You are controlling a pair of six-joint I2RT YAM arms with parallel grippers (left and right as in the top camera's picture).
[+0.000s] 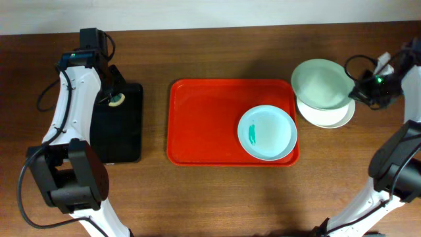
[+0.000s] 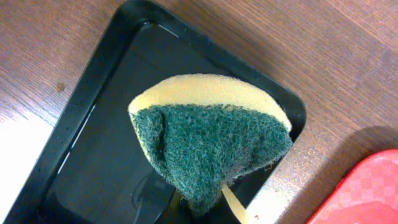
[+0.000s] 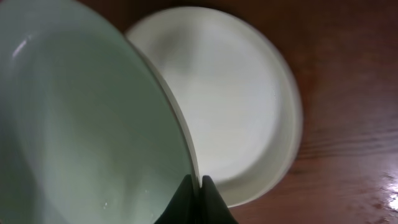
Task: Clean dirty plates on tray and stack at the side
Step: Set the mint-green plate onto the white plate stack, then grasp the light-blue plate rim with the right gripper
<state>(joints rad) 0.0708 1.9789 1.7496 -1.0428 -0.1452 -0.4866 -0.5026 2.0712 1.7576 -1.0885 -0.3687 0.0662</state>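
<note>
While the right gripper (image 3: 198,198) pinches the mint green plate (image 3: 87,124) by its rim, right of the red tray (image 1: 210,125), the left gripper (image 1: 113,96) clamps a sponge (image 2: 211,143).
The right wrist and overhead views show it tilted over the white plate (image 3: 236,106); overhead, the smeared light blue plate (image 1: 267,133) sits in the tray's right end, and a black tray (image 1: 125,131) lies left, under the sponge.

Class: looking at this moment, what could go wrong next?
The right gripper pinches only the rim of the mint green plate, partly over the white plate: it could slip and strike it. The light blue plate on the red tray carries a teal smear; it might get stacked unwiped.
</note>
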